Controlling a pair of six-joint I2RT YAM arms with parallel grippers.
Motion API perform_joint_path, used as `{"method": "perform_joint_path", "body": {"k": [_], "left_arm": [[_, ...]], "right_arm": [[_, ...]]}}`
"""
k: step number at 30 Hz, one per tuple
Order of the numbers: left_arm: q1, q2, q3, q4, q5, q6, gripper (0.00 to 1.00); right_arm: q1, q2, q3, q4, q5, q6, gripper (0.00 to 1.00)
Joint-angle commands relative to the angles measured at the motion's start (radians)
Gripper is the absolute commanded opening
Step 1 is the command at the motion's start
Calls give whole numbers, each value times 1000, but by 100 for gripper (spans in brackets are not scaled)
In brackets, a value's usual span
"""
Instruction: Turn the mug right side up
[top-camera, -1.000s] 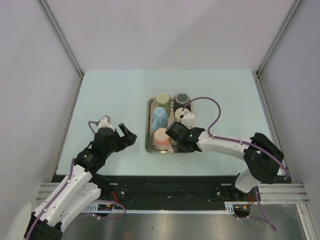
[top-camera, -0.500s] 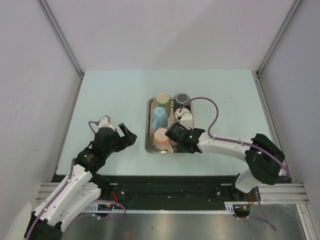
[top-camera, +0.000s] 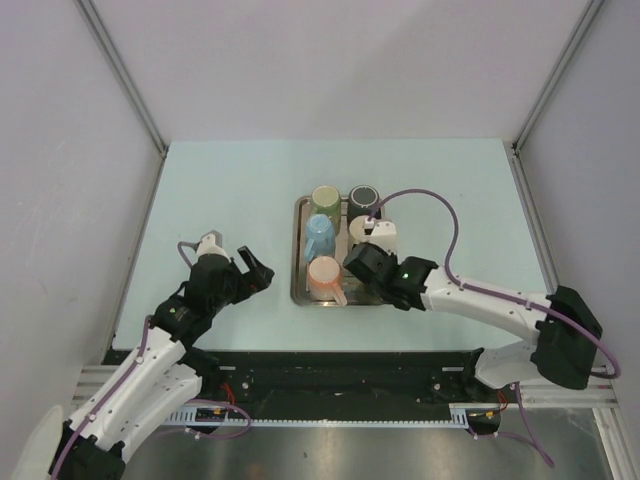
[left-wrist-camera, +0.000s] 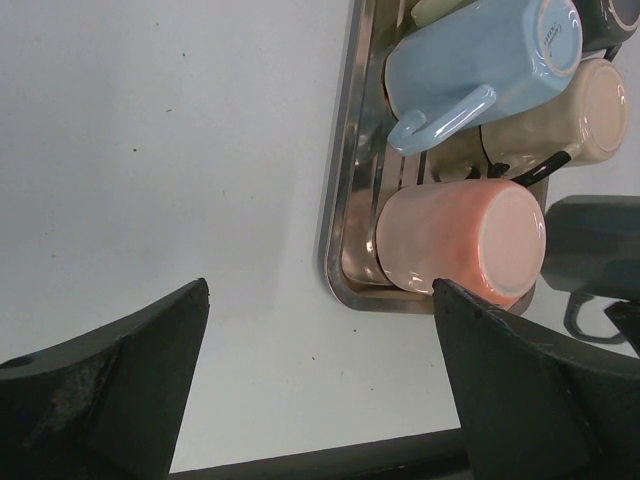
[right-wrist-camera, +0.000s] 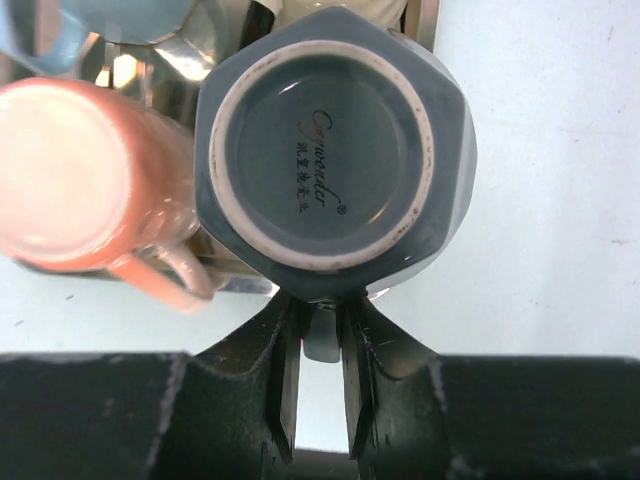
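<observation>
A dark grey-blue mug with flat sides (right-wrist-camera: 325, 160) shows its base to the right wrist camera. My right gripper (right-wrist-camera: 322, 320) is shut on its handle (right-wrist-camera: 321, 340). In the top view the mug (top-camera: 363, 262) is at the front right corner of the metal tray (top-camera: 298, 250), hidden under the right gripper (top-camera: 382, 280). Its edge also shows in the left wrist view (left-wrist-camera: 595, 245). My left gripper (top-camera: 255, 272) is open and empty over the table left of the tray, jaws wide apart (left-wrist-camera: 320, 290).
The tray holds a pink mug upside down (top-camera: 323, 275), a blue mug also upside down (top-camera: 318, 235), a cream mug (top-camera: 360, 228), a green mug (top-camera: 325, 198) and a black mug (top-camera: 362, 196). The tray's rim (left-wrist-camera: 340, 200) lies just right of the left gripper.
The right arm has swung its elbow out to the right and the dark mug has shifted slightly right with the gripper. The left arm has not moved.
</observation>
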Motion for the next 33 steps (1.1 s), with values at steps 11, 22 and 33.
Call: {"method": "perform_joint_path", "body": {"k": [11,22,33], "left_arm": [[3,-144,61,364,328,-31,100],[-34,-55,-56,1035,663,-271,100],[-141,114,9,1113,720,-245,93]], "right_arm": [[-74,-462,39,310,-414,25,0],[-295,-551,-191,934,-883,284,0],[-321,-476,-255,1229,-974,395,0]]}}
